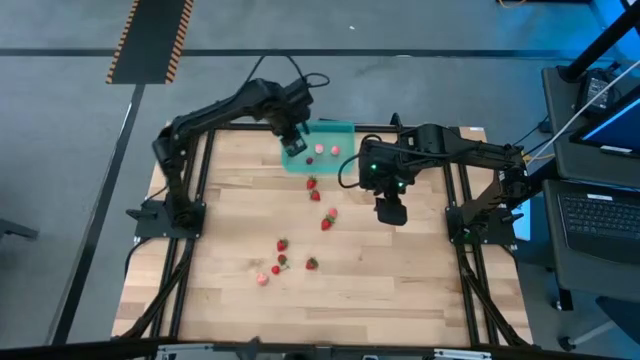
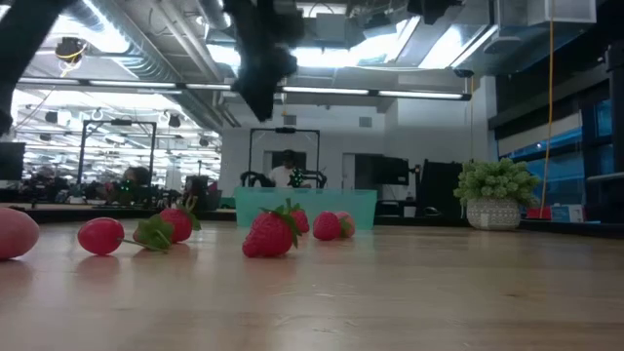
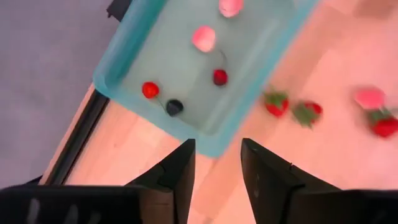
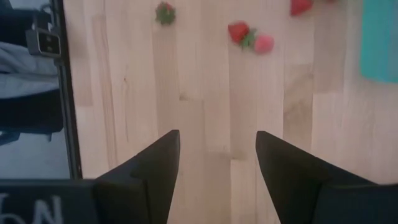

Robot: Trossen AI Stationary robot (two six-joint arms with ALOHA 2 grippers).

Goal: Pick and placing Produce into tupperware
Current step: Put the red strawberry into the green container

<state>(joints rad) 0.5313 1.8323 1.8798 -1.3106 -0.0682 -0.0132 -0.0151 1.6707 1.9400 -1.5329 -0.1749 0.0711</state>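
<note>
Nearest the front edge of the table [image 1: 400, 300], a loose cluster of produce [image 1: 278, 260] lay unpicked: several red strawberry-like pieces and one pale pink piece [image 1: 263, 279] at its near side. In the low view these showed as red berries with green caps, well short of the container.

Farther in, toward the middle, a red piece and a pink one sat close together, and beyond them another pair [image 1: 313, 188] lay just in front of the tupperware [image 1: 345, 129]. About nine pieces were left on the wood.

The right gripper [image 1: 390, 211] hung above bare boards to the right of the middle pair, its jaws spread and holding nothing; its wrist view showed only empty planks between its fingers [image 4: 149, 168].

At the far edge stood the teal tupperware, with the left gripper [image 1: 293, 142] over its near left corner, jaws apart and empty (it looked as if it was between a drop and the next pick). Inside, the left wrist view showed five pieces: two pale pink [image 3: 203, 37], two red, and one dark piece [image 3: 174, 107].

By my judgement the task was about a third done, with the near cluster the longest reach remaining.
</note>
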